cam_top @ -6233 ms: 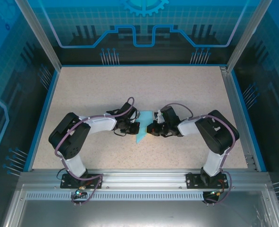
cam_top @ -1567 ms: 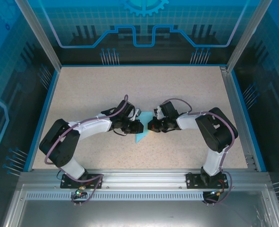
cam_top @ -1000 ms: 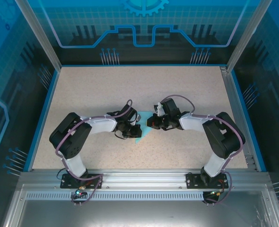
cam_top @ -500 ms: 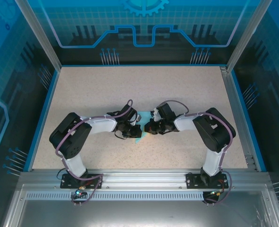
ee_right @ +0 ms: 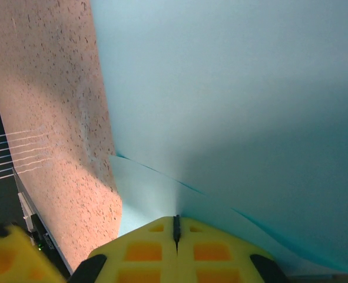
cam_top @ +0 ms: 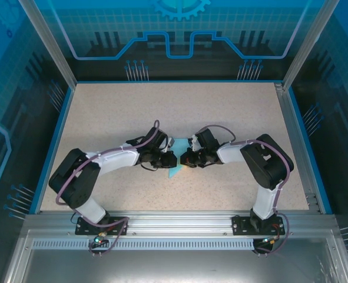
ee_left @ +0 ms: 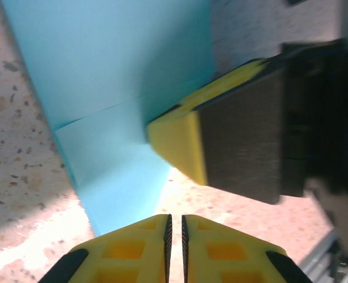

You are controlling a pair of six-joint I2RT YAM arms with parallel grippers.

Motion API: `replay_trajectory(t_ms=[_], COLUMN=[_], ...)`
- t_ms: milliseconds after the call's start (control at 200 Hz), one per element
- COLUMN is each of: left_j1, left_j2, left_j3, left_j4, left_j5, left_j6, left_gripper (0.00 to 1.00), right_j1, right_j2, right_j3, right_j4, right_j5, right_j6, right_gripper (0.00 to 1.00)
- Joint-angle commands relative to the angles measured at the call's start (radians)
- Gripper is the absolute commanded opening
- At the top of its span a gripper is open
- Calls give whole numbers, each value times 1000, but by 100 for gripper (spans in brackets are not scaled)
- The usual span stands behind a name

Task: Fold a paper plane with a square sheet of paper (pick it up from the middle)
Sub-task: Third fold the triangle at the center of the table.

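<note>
The square sheet of paper [cam_top: 173, 171] is light blue and lies folded into a narrow pointed shape, the paper plane, at the table's middle between both grippers. In the left wrist view the paper [ee_left: 121, 71] shows a layered flap with a crease. My left gripper [ee_left: 175, 219] stands a narrow slit open beside the paper's point, with bare table between its pads. My right gripper [ee_right: 176, 219] is shut, its tips against the paper [ee_right: 232, 88] where a fold line runs in. The right fingers [ee_left: 179, 141] press on the flap's edge. Whether they pinch the paper is hidden.
The speckled tabletop [cam_top: 121, 112] is ringed by a blue rim and metal frame posts [cam_top: 47, 44]. Both arms bend inward from their bases [cam_top: 97, 221] at the near edge, so their wrists almost touch over the paper.
My left arm has stretched out, its elbow dropping to the lower left, and its gripper has risen slightly. Its jaws have parted a little. The right arm stayed put.
</note>
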Motion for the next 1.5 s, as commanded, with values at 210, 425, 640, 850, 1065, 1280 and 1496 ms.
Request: replay_trajectory(t_ms=[210,425,640,850,1065,1280,1496], left_j1=[-6,-7,-6,-6,-7,-6,-6], left_j2=[29,71,120,143,154,134,75], left_j3=[-49,-74,-63,-58,-67,-123,-196], left_j4=[146,156,150,164,128,110,108], left_j5=[157,138,121,120,66,47,45], left_j6=[-211,-239,-249,-259,-246,-253,-271], left_gripper=[14,12,4,4,4,3,3], right_j1=[-11,-12,-13,-12,-12,-11,-12], right_j2=[43,49,47,47,47,53,57], right_j3=[-17,-17,-16,-15,-16,-18,-20], right_j4=[-43,-47,-53,-59,-64,-76,-82], right_j5=[54,56,60,59,63,68,73], right_j6=[-14,-11,-11,-17,-21,-29,-34], right_gripper=[0,0,0,0,0,0,0])
